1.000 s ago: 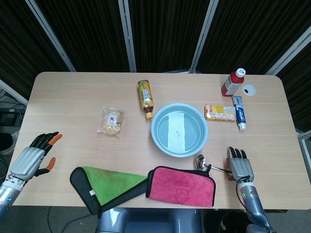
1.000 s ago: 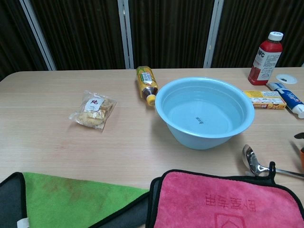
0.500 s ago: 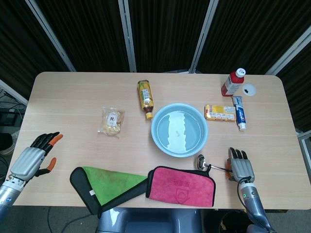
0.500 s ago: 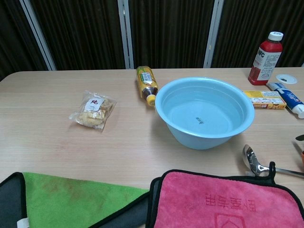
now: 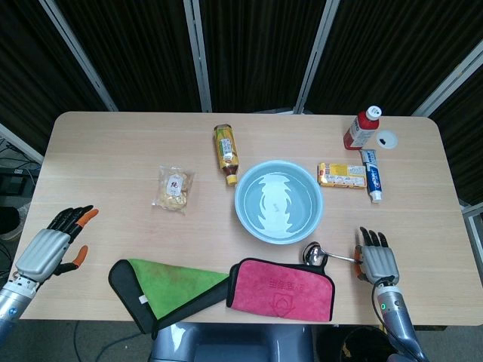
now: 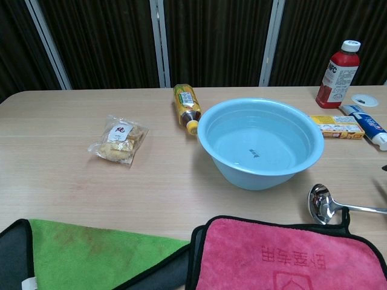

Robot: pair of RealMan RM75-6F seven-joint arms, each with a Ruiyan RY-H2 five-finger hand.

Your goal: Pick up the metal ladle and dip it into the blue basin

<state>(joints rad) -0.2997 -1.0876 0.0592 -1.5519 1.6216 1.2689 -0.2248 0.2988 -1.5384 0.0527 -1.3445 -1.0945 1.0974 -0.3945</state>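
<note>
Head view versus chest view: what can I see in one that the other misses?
Only the head view shows both hands: the left hand, open at the table's near-left corner, and the right hand at the ladle's handle end; whether it grips cannot be told. Only the chest view shows the blue basin side-on, with its outer wall. Both share the metal ladle, the pink cloth, the green cloth, the snack bag and the red bottle.
</note>
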